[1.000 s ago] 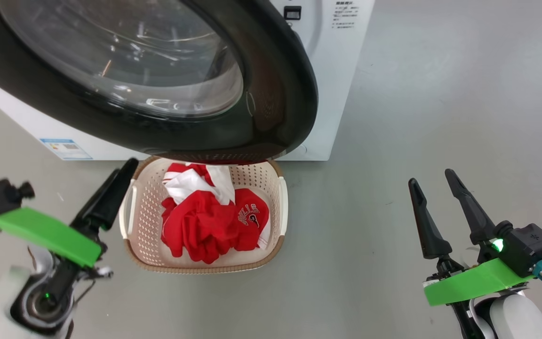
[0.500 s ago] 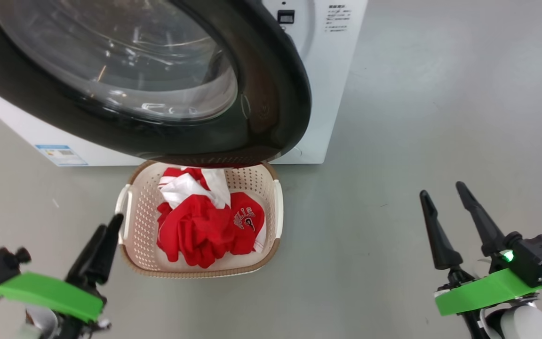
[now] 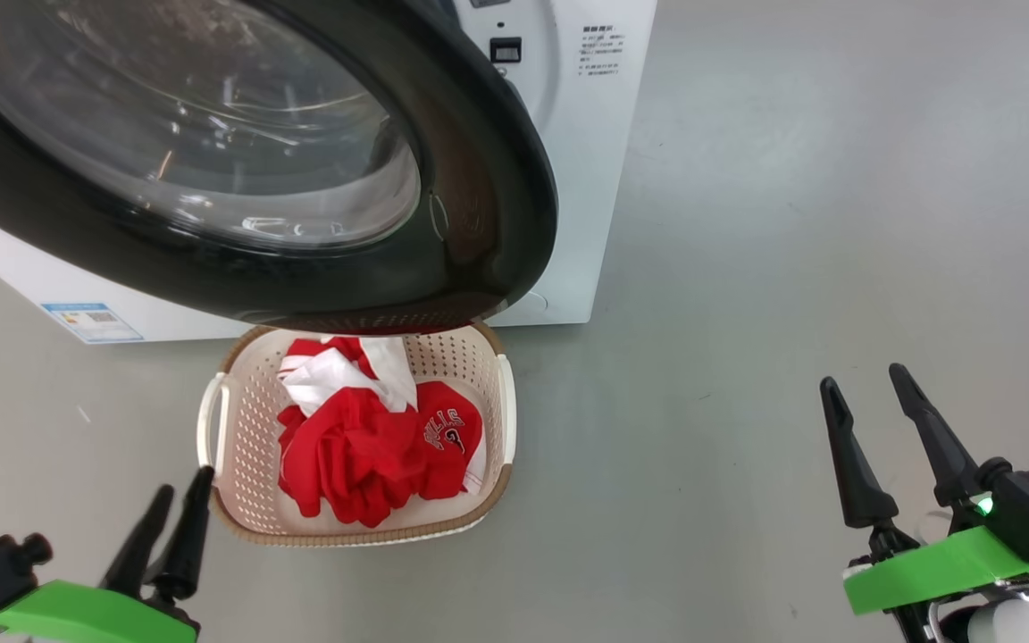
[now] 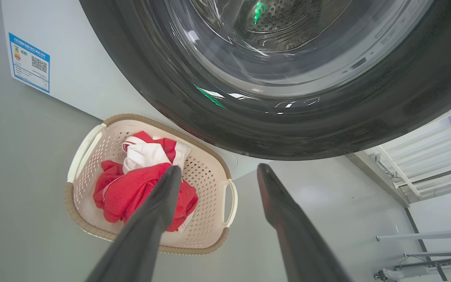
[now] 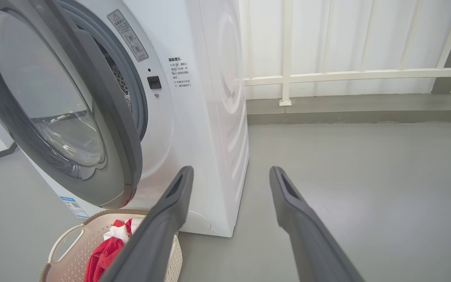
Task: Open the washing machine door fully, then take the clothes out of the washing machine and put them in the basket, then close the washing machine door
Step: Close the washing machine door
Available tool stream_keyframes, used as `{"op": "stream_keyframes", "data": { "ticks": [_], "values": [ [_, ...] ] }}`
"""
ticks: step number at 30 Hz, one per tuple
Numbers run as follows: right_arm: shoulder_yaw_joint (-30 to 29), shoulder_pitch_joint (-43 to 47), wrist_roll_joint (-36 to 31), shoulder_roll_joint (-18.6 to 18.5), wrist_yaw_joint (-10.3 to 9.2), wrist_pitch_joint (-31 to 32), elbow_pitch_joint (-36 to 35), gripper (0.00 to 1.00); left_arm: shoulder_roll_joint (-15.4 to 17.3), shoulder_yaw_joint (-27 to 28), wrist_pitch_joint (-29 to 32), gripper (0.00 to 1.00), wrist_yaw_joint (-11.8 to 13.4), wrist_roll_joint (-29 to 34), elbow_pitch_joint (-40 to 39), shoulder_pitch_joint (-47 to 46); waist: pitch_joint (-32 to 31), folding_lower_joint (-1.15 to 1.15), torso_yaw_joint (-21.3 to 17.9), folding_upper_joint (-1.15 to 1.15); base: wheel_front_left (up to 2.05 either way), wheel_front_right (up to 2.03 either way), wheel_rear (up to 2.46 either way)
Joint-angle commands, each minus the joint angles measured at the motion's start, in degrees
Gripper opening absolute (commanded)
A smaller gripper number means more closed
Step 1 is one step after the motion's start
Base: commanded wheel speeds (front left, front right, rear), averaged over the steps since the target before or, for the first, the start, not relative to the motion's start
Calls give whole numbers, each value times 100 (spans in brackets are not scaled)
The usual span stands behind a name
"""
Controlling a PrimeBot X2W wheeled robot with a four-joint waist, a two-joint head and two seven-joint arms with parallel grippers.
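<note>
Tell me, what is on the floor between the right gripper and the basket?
Nothing: in the head view, just bare grey floor lies between the right gripper and the basket of red clothes.

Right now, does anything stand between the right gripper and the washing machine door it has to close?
Nothing visible does. Bare grey floor lies between the open right gripper and the washing machine door. The basket of clothes sits low under the door's bottom rim, off to the gripper's left.
</note>
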Motion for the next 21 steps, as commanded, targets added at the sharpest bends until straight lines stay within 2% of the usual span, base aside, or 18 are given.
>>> {"op": "stream_keyframes", "data": {
  "ticks": [1,3,4,6,12,17,21],
  "values": [
    [84,106,-7,-65,36,-37,-150,100,67,566,-68,100,-37,439,-91,72,-28,0,-11,0,0,0,0],
    [65,125,-5,-66,36,-37,-154,100,-68,901,-68,100,-37,882,-127,167,-34,0,-7,0,0,0,0],
    [65,125,-5,-66,36,-37,-154,100,-68,901,-68,100,-37,882,-127,167,-34,0,-7,0,0,0,0],
    [58,135,-2,-68,36,-37,-152,100,-188,1210,-69,100,-37,1445,-190,261,-47,0,-4,0,0,0,0],
    [42,156,3,-66,36,-37,-143,100,-710,2172,-69,100,-37,3068,-548,591,-114,0,-12,0,0,0,0],
    [32,209,4,-66,36,-37,-144,100,-1165,2723,-69,100,-37,4334,-999,857,-200,0,-2,0,0,0,0],
    [42,250,-2,-73,36,-37,-147,100,-1588,3262,-69,100,-37,5022,-1391,977,-240,0,0,0,0,0,0]
  ]
}}
